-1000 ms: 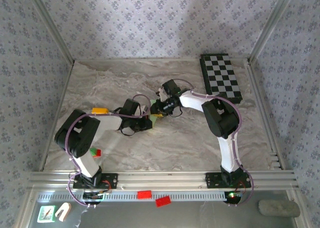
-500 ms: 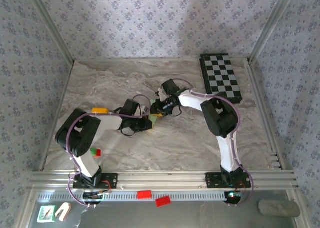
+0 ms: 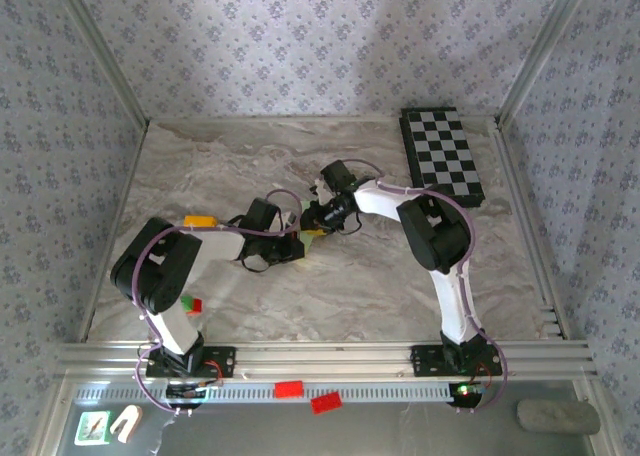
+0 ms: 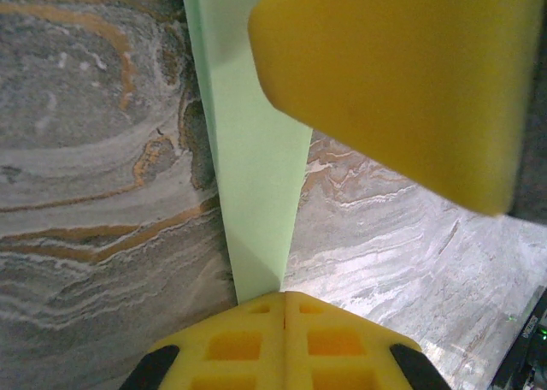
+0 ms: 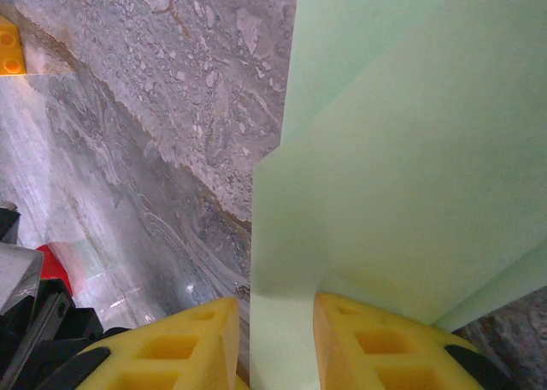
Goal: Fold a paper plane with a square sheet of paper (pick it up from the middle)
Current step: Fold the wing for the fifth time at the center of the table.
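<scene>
Left wrist: left fingers clamp green paper edge | right wrist: right fingers narrowly apart, straddling it

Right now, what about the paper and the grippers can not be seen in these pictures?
- Top external: paper outline, hidden under left gripper and right gripper.
- Left wrist: paper's far end, behind a yellow finger and cut by the top edge.
- Right wrist: whether right gripper pinches the paper; sheet cut by the right edge.
</scene>
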